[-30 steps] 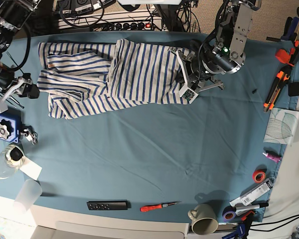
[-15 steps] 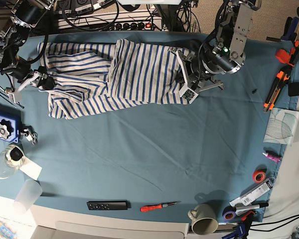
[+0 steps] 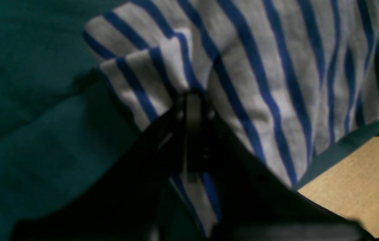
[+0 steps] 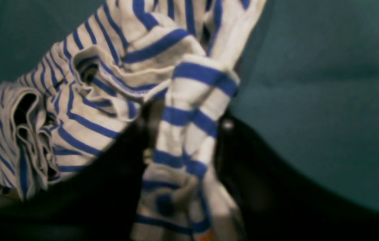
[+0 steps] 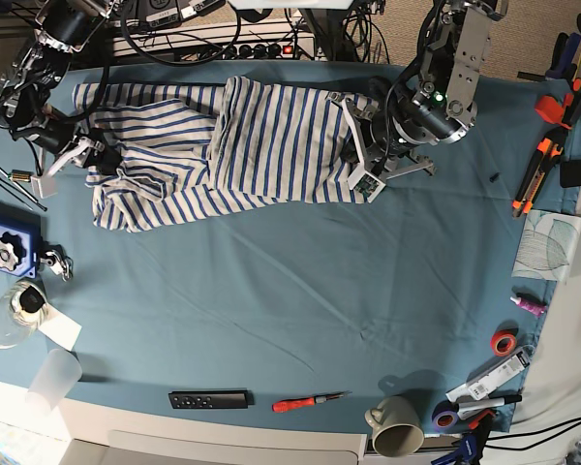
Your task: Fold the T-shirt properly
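Striped cotton, white with thin blue lines, is the material in play: the T-shirt (image 5: 223,145) lies bunched across the far half of the desk (image 5: 300,291), its long axis running from 9 o'clock to 3 o'clock in the base view. It is not yet flat; several layers overlap near its middle.

Each arm stands at one end of that axis. The left claw (image 5: 360,167) sits at the 3 o'clock end. In the left wrist view the left claw (image 3: 193,103) is fully closed, with a pleat of the T-shirt (image 3: 276,67) pinched between its jaws. Cloth spreads away from it toward 9 o'clock in the base view.

The right claw (image 5: 89,157) sits at the 9 o'clock end. In the right wrist view the right claw (image 4: 184,134) stands part-way open, and a rolled fold of the T-shirt (image 4: 109,87) runs between its jaws. Whether the jaws already press that fold cannot be told.

Judgement: the coming move turns on this opposed placement. With both ends gripped, pulling them apart along the 9-to-3 axis would stretch the cloth out. The right arm is the nearer one to the crumpled sleeve end.
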You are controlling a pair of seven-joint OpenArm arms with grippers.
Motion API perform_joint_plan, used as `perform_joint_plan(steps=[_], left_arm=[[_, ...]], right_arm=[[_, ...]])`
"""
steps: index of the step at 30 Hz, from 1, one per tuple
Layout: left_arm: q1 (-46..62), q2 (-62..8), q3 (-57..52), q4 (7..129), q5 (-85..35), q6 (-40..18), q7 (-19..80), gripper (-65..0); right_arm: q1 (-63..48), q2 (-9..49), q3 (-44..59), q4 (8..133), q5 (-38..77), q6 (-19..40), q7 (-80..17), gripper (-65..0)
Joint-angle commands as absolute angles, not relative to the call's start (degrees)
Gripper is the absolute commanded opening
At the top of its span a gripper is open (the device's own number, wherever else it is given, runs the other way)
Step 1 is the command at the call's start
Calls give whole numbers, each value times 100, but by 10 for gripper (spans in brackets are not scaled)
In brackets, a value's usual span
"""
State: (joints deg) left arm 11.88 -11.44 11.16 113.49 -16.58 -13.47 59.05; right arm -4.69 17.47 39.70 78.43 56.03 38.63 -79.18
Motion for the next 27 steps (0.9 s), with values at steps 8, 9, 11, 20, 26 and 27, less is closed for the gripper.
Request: perform_joint_plan(steps=[8, 9, 11, 20, 26, 27], left_arm=[[1160, -1142, 1107, 11421, -1719, -1352, 5780, -650], [1160, -1142, 1107, 11421, -1719, -1352, 5780, -650], [1160, -1142, 1111, 11421, -1719, -1352, 5782, -650], [1162, -1129, 1111, 11421, -1719, -1352, 5804, -650], [1162, -1129, 1111, 11421, -1719, -1352, 5817, -650], [1162, -1129, 1111, 11421, -1719, -1352, 5835, -650]], right_arm=[[-460, 1920, 3972, 8082, 6169, 3774, -8000, -650], [-460, 1953, 3972, 8189, 6388, 3774, -8000, -650], [-458, 2005, 3972, 8462, 6853, 3785, -8000, -650], [-370, 1979, 3618, 9236, 7964, 4000, -8000, -650], [-362, 1984, 2222, 9238, 8300, 4000, -8000, -650], [-364, 1984, 1966, 9238, 8326, 4000, -8000, -650]])
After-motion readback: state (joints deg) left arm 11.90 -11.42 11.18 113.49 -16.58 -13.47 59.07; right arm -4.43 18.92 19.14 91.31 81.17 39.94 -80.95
